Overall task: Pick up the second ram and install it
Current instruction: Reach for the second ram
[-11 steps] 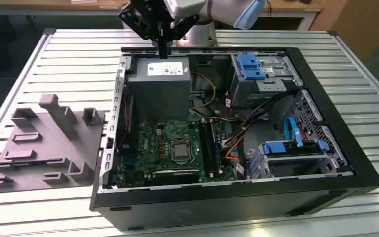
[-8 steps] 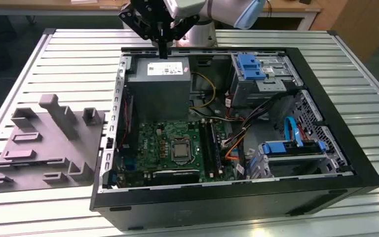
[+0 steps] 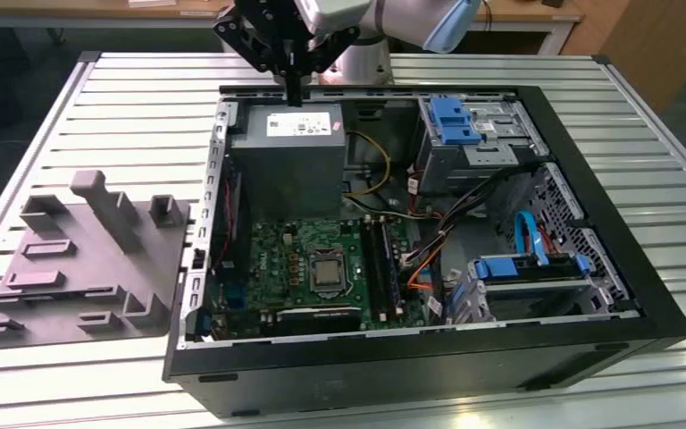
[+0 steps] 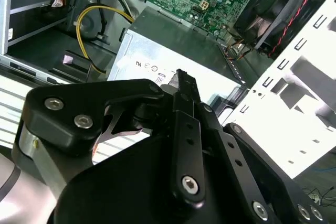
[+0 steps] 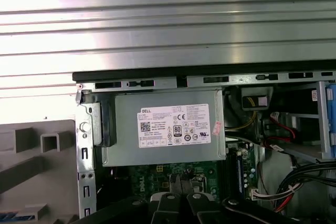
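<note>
- As far as the first wrist view lets me judge, the second ram (image 5: 14, 216) is the blue strip lying flat in the grey tray (image 5: 52, 182), only partly in frame.
- Its long axis appears to run along the slats of the counter (image 3: 117, 98), parallel to the far wall of the case (image 3: 439, 357). Which end points where I cannot tell.
- The tray sits on the counter just beside the case, on the exterior view's left.
- From the pincer (image 3: 293, 96), the stick lies toward the exterior view's left and nearer that camera, well apart and outside the case.
- The pincer hangs above the power supply (image 3: 286, 134) at the case's far end, its fingers together with nothing between them.
- The black slots (image 3: 375, 255) on the motherboard (image 3: 301, 259) run crosswise to the strip.
</note>
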Controlling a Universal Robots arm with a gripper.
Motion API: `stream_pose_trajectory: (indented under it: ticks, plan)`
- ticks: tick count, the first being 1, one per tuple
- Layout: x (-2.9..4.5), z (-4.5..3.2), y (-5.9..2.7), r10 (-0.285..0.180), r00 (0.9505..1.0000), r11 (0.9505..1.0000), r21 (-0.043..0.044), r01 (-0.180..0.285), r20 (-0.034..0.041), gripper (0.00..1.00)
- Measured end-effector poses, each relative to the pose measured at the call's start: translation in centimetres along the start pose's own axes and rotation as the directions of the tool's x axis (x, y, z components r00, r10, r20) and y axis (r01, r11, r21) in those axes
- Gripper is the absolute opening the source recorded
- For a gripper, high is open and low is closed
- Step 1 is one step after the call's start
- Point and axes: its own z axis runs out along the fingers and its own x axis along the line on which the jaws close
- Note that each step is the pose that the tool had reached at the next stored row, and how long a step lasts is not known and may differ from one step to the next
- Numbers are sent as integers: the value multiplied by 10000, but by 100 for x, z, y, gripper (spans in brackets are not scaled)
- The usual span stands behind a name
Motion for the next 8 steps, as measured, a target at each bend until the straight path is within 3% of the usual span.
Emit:
stream_pose_trajectory:
  ticks: [8]
  plan:
    - [88, -2, -7, 0, 10000, 10000, 0, 0, 0, 10]
